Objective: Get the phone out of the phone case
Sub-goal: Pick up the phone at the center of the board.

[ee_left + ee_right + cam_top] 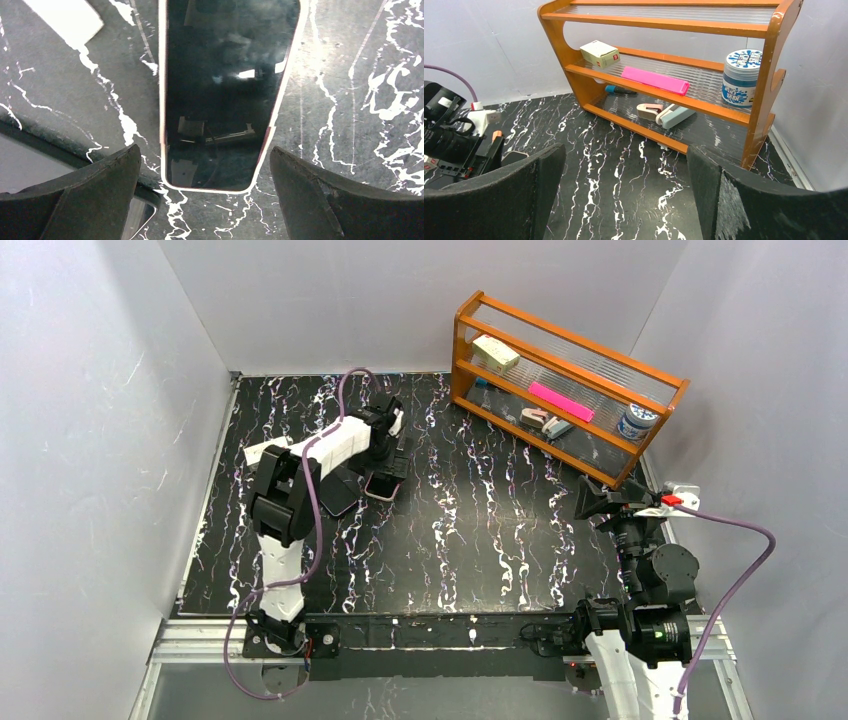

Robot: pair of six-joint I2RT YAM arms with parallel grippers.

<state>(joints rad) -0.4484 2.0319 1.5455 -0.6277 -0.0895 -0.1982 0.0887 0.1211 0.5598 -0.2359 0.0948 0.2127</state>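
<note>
The phone (225,90) lies flat on the black marbled table (480,530), dark screen up, framed by a thin white and pink rim. I cannot tell whether that rim is the phone case. A flat black piece (337,492) with a raised rim and grey inside (140,216) lies just left of the phone (383,486). My left gripper (204,150) hovers open over the phone's near end, its jaws wider than the phone and apart from it. At the right edge, my right gripper (624,150) stands open and empty, away from the phone.
An orange wooden shelf (560,390) stands at the back right, holding a small box (599,54), a pink bar (655,80), a stapler (669,114) and a blue-and-white jar (741,75). White walls close in three sides of the table.
</note>
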